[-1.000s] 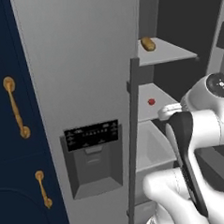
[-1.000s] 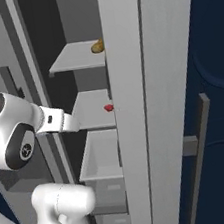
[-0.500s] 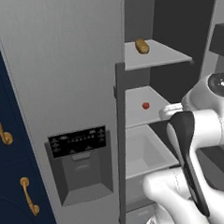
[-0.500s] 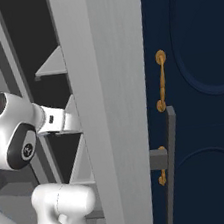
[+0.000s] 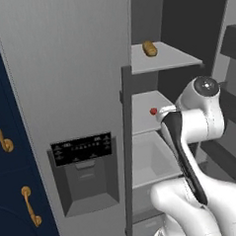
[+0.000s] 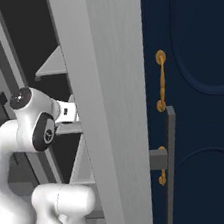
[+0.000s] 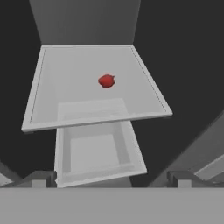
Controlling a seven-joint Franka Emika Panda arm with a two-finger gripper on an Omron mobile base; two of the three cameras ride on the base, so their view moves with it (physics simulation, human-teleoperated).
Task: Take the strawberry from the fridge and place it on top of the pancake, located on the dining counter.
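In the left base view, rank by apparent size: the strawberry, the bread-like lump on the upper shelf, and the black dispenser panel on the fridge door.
Largest to smallest, as they look:
1. The dispenser panel, by far the largest.
2. The bread-like lump.
3. The strawberry, a small red dot on the shelf below.
The panel sits nearer the camera, which adds to its lead.

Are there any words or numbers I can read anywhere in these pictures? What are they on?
Black dispenser panel on the fridge door: rows of tiny pale marks, too small and blurred to read.
No other words, labels, brands, numbers or signs anywhere: none on the shelf with the strawberry.
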